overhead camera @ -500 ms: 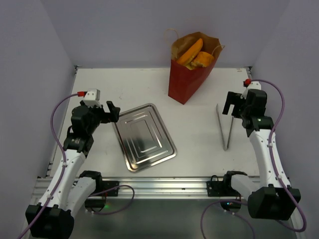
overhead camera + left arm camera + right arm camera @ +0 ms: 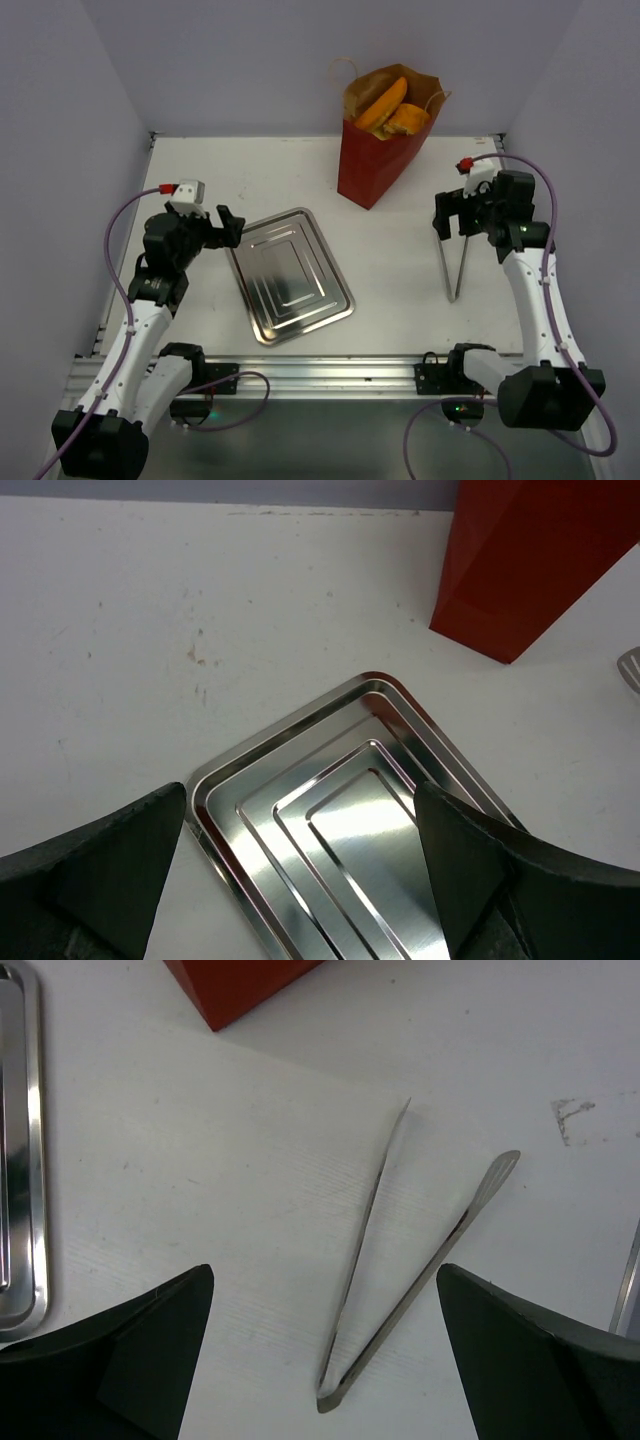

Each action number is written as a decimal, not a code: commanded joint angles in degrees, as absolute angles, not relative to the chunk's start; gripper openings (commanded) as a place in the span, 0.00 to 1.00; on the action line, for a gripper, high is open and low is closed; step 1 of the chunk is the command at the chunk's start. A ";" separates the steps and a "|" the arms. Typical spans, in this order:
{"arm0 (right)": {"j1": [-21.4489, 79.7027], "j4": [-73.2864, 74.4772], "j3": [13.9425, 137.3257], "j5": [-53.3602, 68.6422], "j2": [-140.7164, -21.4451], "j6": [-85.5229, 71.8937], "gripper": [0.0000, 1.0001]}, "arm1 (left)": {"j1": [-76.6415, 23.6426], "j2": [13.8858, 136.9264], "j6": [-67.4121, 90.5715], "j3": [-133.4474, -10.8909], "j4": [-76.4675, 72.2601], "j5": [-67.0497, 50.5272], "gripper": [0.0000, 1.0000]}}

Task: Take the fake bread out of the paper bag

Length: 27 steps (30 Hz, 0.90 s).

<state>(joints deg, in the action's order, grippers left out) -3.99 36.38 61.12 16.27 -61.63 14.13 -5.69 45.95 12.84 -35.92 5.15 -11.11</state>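
the paper bag stands upright at the far middle of the white table, dark red outside, its mouth open and a thin string handle showing on either side of the rim. the fake bread is inside it, golden-orange pieces poking up at the opening (one long piece leans across the others; how many there are below cannot be told). nothing touches the bag.

the left gripper hangs over the left side of the table with its fingers spread wide and nothing between them. it sits just beside the left far corner of the silver tray. the tray lies flat and turned at an angle, near the middle of the table and well apart from the bag. in the left wrist view the tray's corner sits between the two dark fingers, and the base of the bag shows at the far right.

the right gripper is released too, jaws wide and holding nothing, hovering over the far tips of the metal tongs. the tongs lie flat on the right side of the table in a narrow v, joined end toward the near edge, to the right of the bag's base.
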 commanded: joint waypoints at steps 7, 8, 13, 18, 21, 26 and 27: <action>-6.24 45.35 64.96 15.56 -72.94 19.25 0.99 | -5.45 45.35 12.04 -35.77 1.50 -14.68 1.00; -6.33 45.09 64.86 14.16 -73.65 19.16 0.99 | -5.45 45.26 12.13 -35.68 1.49 -14.94 1.00; -8.61 43.07 64.95 9.58 -78.82 15.39 0.99 | -5.54 45.35 12.48 -36.03 1.49 -15.90 1.00; -10.98 41.22 65.13 2.92 -83.66 9.59 0.99 | -5.71 45.18 12.92 -36.04 1.32 -17.31 1.00; -12.83 40.34 65.30 3.08 -87.43 7.21 0.98 | -6.06 45.00 12.92 -36.12 1.23 -17.75 1.00; -15.20 38.24 64.95 4.83 -92.28 3.61 0.92 | -6.33 44.74 12.92 -36.12 1.23 -18.02 1.00; -15.29 38.06 64.95 5.18 -93.68 3.34 0.90 | -6.42 44.82 13.01 -36.12 1.06 -18.10 1.00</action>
<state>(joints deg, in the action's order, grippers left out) -14.61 40.51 64.25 5.04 -91.85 6.87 -5.96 45.58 12.88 -35.86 3.92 -16.60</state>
